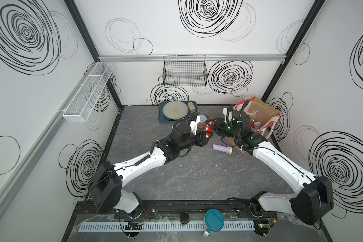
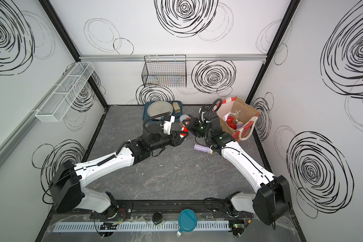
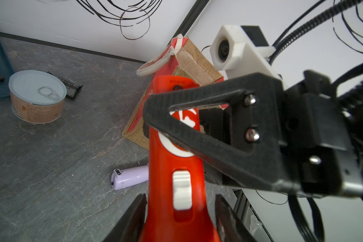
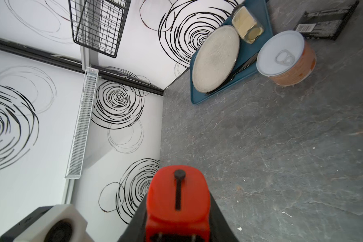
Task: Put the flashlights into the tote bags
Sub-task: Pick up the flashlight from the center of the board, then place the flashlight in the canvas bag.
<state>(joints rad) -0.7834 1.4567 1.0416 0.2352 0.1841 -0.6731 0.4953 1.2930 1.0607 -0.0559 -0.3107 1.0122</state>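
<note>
A red flashlight (image 3: 176, 167) hangs in the air over the middle of the table, held at both ends. My left gripper (image 3: 179, 222) is shut on its wide head end. My right gripper (image 4: 177, 226) is shut on its tail (image 4: 177, 199), one finger (image 3: 197, 130) crossing the body. In a top view the two grippers meet at the red flashlight (image 1: 208, 131). A lilac flashlight (image 1: 221, 148) lies on the table just in front of the tote bag (image 2: 242, 109). The bag stands open at the back right, with several red flashlights (image 2: 231, 122) and a lilac one (image 2: 239, 125) inside.
A short tin with a pull-ring lid (image 3: 37, 98) stands just behind the grippers. A blue tray (image 1: 161, 118) at the back holds a round plate (image 1: 175, 110) and a beige cylinder (image 1: 191, 106). A black wire basket (image 1: 184, 71) and a white mesh basket (image 1: 88, 92) hang on the walls.
</note>
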